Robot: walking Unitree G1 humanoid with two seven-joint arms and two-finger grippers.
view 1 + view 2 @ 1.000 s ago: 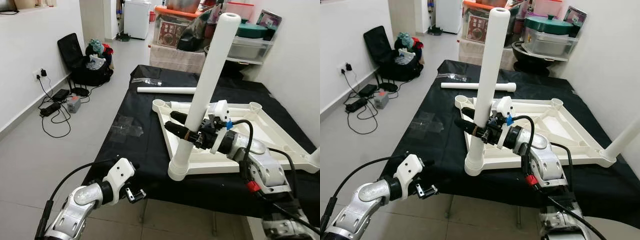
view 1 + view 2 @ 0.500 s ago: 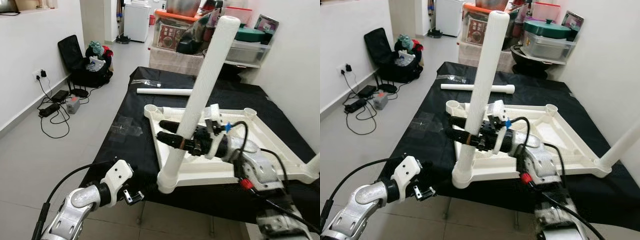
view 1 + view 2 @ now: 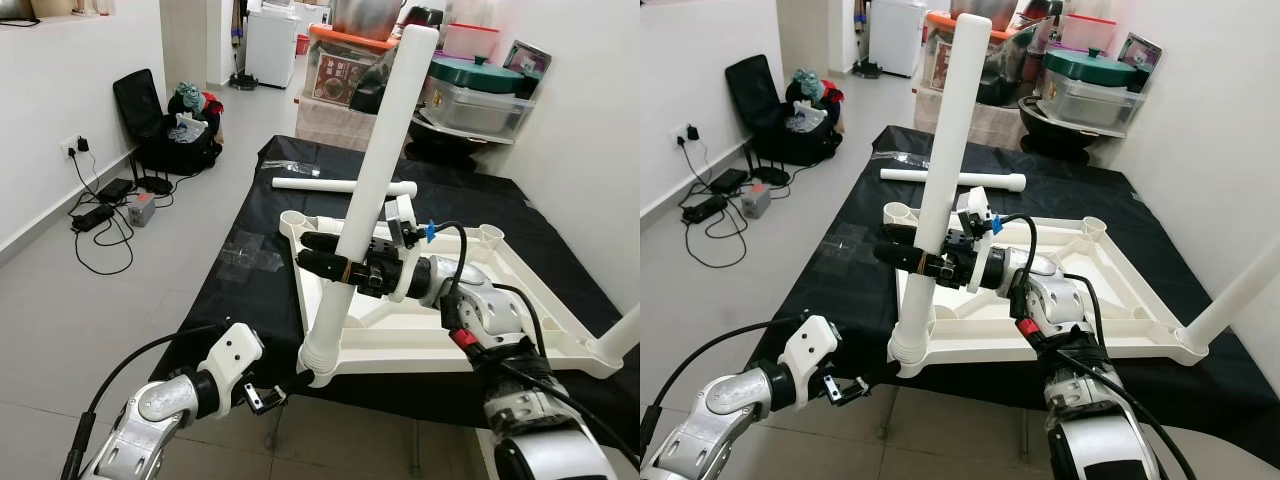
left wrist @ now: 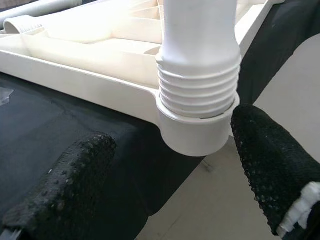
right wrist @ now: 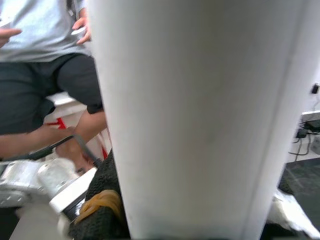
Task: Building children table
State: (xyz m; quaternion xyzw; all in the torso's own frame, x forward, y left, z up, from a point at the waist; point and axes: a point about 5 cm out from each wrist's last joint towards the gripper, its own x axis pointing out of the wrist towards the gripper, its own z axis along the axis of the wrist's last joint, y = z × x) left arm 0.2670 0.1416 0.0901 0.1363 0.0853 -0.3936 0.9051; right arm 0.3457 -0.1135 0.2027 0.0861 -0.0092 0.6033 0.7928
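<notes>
Right gripper (image 3: 325,255) clamping white table leg (image 3: 372,180), seating it in corner socket (image 4: 192,131) of upturned tabletop (image 3: 520,300). Left gripper (image 4: 175,165) open beneath socket. Next: twist threads home.

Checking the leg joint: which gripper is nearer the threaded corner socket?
Left. The left gripper sits just below the socket, jaws open either side; the right gripper clamps the leg higher up.

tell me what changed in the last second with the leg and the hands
The left hand has come up to the corner socket, its fingers open either side. The table leg still tilts. The right hand still clamps the leg; the spare leg still lies on the black cloth.
</notes>
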